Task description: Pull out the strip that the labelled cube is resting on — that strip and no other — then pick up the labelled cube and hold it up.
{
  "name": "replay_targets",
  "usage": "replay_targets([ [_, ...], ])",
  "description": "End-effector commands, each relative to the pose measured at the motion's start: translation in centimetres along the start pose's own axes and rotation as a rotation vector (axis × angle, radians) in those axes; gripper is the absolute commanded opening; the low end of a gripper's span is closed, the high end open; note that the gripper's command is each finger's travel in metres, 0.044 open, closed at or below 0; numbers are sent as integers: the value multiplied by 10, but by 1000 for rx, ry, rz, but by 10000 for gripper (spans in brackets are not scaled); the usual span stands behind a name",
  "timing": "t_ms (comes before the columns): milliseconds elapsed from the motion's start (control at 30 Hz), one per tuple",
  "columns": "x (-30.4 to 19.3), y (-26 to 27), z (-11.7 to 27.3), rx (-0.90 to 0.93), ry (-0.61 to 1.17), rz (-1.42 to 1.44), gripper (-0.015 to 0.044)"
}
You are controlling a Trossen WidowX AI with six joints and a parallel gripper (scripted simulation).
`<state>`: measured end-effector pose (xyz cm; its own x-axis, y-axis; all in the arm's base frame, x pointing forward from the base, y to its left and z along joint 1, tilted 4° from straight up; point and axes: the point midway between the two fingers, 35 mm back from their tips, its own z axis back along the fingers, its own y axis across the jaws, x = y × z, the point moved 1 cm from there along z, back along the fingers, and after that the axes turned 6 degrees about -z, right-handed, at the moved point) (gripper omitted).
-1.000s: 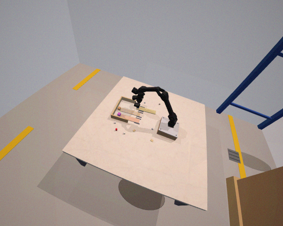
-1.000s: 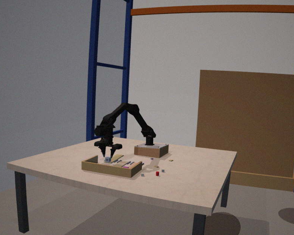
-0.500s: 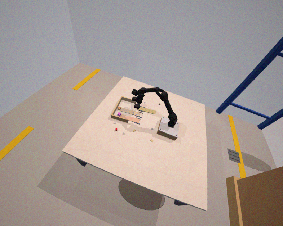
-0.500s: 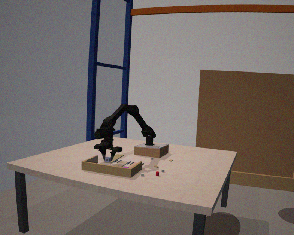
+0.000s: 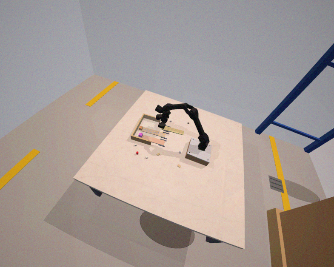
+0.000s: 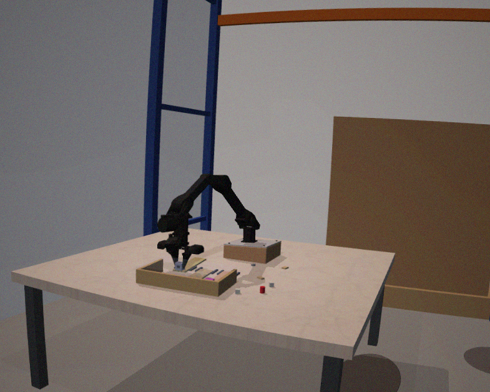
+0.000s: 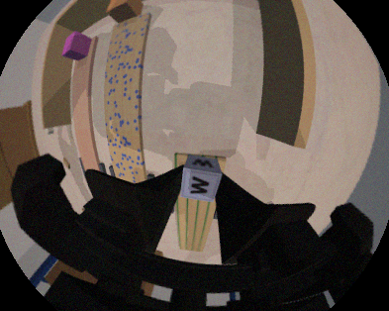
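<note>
My gripper [image 5: 161,126] [image 6: 179,265] [image 7: 201,171] points down and is shut on the grey-blue cube [image 6: 178,265] [image 7: 200,185] marked W. The fingers hide the cube in the top view. The cube is over the inner end of a yellow strip with green lines [image 5: 175,131] [image 7: 196,229]; whether it touches the strip is unclear. This strip reaches far out of the tray's open side. A blue-dotted strip [image 7: 125,94] has an orange-brown cube [image 5: 140,127] [image 7: 126,10] at its far end. A pink strip [image 5: 157,140] [image 7: 83,114] has a purple cube [image 5: 140,134] [image 7: 76,46] at its far end.
The wooden tray [image 5: 140,140] [image 6: 173,283] [image 7: 285,69] walls in the strips' far ends. Dark guide bars stand by its open side. A red cylinder [image 5: 137,152] [image 6: 262,289] and several small pieces lie beside the tray. The arm's base box [image 5: 195,157] [image 6: 245,253] stands behind.
</note>
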<state>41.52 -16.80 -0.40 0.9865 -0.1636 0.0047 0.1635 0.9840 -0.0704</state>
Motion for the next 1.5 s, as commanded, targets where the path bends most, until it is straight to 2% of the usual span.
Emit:
replay_targets([
  [0,-2,0,2,0,-1,-1,0],
  [567,-58,13,41,2,9,2,0],
  [1467,-138,31,41,3,15,2,0],
])
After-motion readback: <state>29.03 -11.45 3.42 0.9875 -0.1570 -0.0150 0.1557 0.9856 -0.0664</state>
